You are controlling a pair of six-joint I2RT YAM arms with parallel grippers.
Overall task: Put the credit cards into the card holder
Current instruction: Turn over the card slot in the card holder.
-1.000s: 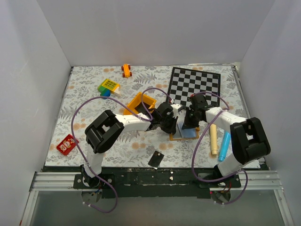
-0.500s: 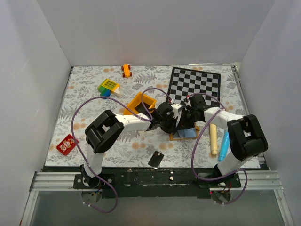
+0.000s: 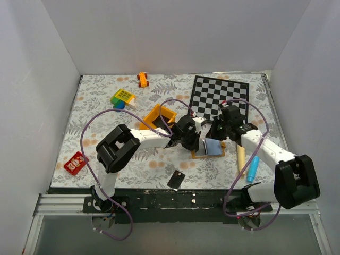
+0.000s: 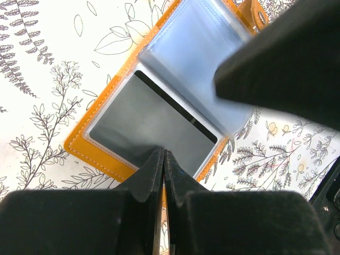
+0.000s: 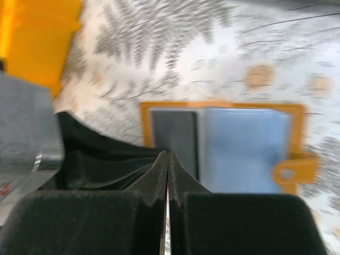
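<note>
The card holder (image 3: 209, 149) lies open on the table, tan-orange outside and pale blue-grey inside. In the left wrist view (image 4: 95, 154) a dark credit card (image 4: 143, 127) sits in its clear left sleeve, and a blue leaf (image 4: 196, 58) stands half raised. The right wrist view shows the holder (image 5: 239, 149), the card (image 5: 172, 133) and the snap tab (image 5: 289, 172). My left gripper (image 3: 193, 142) is shut, tips at the holder's left edge (image 4: 163, 154). My right gripper (image 3: 215, 133) is shut and empty, just behind the holder (image 5: 168, 156). Another black credit card (image 3: 176, 179) lies near the front edge.
A yellow bin (image 3: 159, 118) stands just left of the left gripper. A chequered board (image 3: 220, 95) lies at the back right. A wooden stick (image 3: 240, 159) and a blue marker (image 3: 253, 166) lie right of the holder. Toys lie at the left (image 3: 76, 163) and back (image 3: 122, 97).
My right arm has swung out to the right and its gripper has drawn back off the holder, showing more of the blue inside. The left gripper has stayed in place.
</note>
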